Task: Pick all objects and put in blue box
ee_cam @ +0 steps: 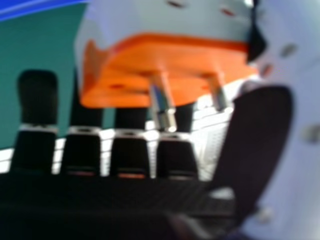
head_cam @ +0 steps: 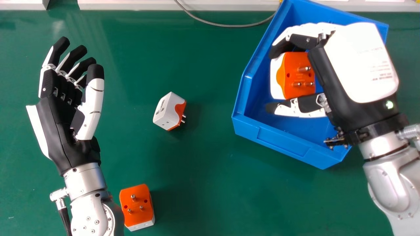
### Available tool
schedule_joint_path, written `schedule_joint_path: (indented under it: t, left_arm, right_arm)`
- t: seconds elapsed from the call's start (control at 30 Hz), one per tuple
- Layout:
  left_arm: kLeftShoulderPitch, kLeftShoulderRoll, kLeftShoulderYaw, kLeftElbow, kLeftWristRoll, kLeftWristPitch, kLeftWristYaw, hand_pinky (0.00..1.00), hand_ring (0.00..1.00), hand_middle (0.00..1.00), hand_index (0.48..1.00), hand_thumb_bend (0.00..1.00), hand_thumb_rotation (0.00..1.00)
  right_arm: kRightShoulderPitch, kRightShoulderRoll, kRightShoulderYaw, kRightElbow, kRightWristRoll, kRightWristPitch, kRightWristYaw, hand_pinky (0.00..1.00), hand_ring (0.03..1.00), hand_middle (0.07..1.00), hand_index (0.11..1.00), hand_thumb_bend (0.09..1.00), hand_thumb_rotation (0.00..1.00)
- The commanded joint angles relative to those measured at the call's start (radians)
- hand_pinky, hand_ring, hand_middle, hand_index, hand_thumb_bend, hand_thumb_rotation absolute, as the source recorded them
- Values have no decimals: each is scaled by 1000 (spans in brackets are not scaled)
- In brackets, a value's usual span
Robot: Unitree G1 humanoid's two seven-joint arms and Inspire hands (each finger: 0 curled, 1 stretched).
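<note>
the right robot hand point(head_cam: 359, 65) is bent round an orange-and-white adapter point(head_cam: 298, 77), curled fingers on its far side and thumb along its near side. both are held above the opening of the blue box point(head_cam: 282, 141), so the way to its floor is straight down; how much drop is left i can't fairly judge from here. the box's long axis runs from far to near, its near end slanting to the left. letting go looks like the next step, by opening fingers and thumb away from each other without brushing the walls; a prong could catch on a finger.

farther left on the surface point(head_cam: 197, 183) lies a middle adapter point(head_cam: 165, 113), tipped at an angle with its prongs toward the box. the left robot hand point(head_cam: 62, 121) is nearer to it, relaxed and open, holding nothing, thumb toward that adapter. a near adapter point(head_cam: 137, 205) rests orange face up, prongs upward, just beside the left forearm point(head_cam: 87, 183), its longer axis roughly far to near. those two are what remains outside.

the adapters look like hard, smooth plastic, blocky with rounded corners and bright metal pins. the box is smooth moulded plastic, thin-walled, with a recessed panel in front. dark ribbed pads and white shells make up the hands; the forearm is satin silver metal.
</note>
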Motion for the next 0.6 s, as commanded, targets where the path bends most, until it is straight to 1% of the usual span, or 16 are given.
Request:
schedule_joint_path:
  t: [0.0, 0.13, 0.27, 0.4, 0.53, 0.57]
  left_arm:
    - [-12, 9, -1, -3, 5, -26, -3, 650, 707, 759, 806, 653, 409]
    - [-14, 9, 1, -1, 3, -25, 0, 652, 707, 759, 807, 650, 408]
    - [-17, 12, 1, 5, 3, -30, -3, 652, 707, 759, 807, 651, 407]
    - [-20, 9, 0, 8, 1, -31, -2, 653, 708, 760, 807, 647, 406]
    - [-24, 9, 0, 15, 7, -35, 1, 654, 709, 760, 807, 643, 404]
    - [-24, 9, 0, 15, 5, -34, 0, 654, 709, 760, 807, 643, 404]
  right_arm:
    - [-36, -22, -20, -15, 10, 10, 3, 317, 421, 474, 497, 497, 0]
    - [-51, -35, -18, -6, 20, 9, 6, 315, 418, 471, 502, 497, 0]
    - [-80, -53, -17, 16, 22, 4, 8, 316, 418, 472, 500, 497, 0]
    - [-111, -68, -14, 65, 37, -4, 9, 312, 413, 480, 503, 497, 0]
    - [-147, -82, -5, 129, 39, -10, 7, 311, 410, 492, 504, 496, 0]
    - [-158, -87, -1, 148, 34, -13, 4, 311, 410, 492, 504, 496, 0]
